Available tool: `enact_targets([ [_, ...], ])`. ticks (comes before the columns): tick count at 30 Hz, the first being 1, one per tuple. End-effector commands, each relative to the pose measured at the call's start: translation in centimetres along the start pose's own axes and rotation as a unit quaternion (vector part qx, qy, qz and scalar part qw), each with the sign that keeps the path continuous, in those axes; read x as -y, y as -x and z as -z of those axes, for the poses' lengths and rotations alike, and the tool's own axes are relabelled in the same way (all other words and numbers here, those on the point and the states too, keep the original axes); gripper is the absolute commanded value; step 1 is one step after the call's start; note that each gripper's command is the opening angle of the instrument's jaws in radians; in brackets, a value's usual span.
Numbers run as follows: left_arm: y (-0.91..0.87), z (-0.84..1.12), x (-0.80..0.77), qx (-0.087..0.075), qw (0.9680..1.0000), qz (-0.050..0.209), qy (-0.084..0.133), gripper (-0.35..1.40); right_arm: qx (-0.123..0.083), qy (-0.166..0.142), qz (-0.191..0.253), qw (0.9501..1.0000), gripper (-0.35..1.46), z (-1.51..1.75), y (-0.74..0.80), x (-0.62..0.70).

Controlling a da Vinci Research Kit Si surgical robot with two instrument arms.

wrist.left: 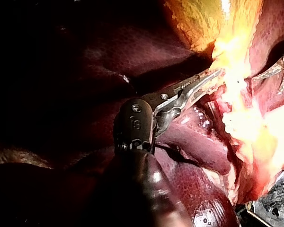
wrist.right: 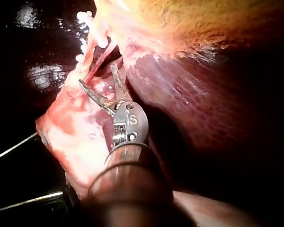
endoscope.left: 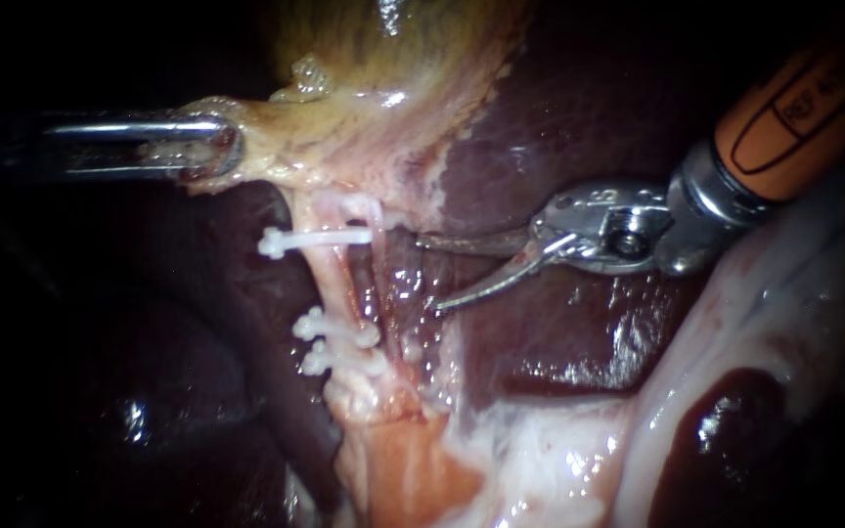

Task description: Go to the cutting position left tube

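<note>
Left tool (endoscope.left: 213, 147) reaches in level, jaws clamped on gallbladder (endoscope.left: 374, 78) — right tool (endoscope.left: 429, 272) slants in, jaws spread

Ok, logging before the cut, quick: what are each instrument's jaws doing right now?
Left instrument: shut on the gallbladder.
Right instrument: open, holding nothing.

You can see the gallbladder (endoscope.left: 383, 59) at the top middle of the frame. It is yellow and green and looks wet. The liver (endoscope.left: 579, 108) is dark red and fills the upper right and the middle. Left of the middle sits the top clip (endoscope.left: 315, 238), white and thin. The two lower clips (endoscope.left: 339, 335) sit close together below it. Pale shiny tissue (endoscope.left: 696, 391) lies at the lower right.
</note>
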Motion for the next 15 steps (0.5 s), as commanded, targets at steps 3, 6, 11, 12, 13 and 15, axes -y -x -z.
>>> enact_targets([
  [3, 0.0, 0.0, 0.0, 0.0, 1.0, 0.0, 0.0, -0.35, -0.001, -0.017, 0.001, 0.9999, 1.43, -0.06, -0.06, 0.08],
  [6, 0.0, 0.0, 0.0, 0.0, 1.0, 0.0, 0.0, -0.35, 0.003, -0.032, 0.002, 0.9995, 1.43, -0.12, -0.08, 0.11],
  [11, 0.0, 0.0, 0.0, 0.0, 1.0, 0.0, 0.0, -0.35, 0.005, -0.036, -0.001, 0.9993, 1.41, -0.24, -0.04, 0.1],
  [12, 0.0, 0.0, 0.0, 0.0, 1.0, 0.0, 0.0, -0.35, 0.006, -0.037, -0.003, 0.9993, 1.41, -0.27, -0.02, 0.09],
  [13, 0.0, 0.0, 0.0, 0.0, 1.0, 0.0, 0.0, -0.35, 0.006, -0.037, -0.006, 0.9993, 1.41, -0.3, -0.01, 0.09],
  [15, 0.0, 0.0, 0.0, 0.0, 1.0, 0.0, 0.0, -0.35, 0.007, -0.039, -0.008, 0.9992, 1.41, -0.35, 0.01, 0.07],
])
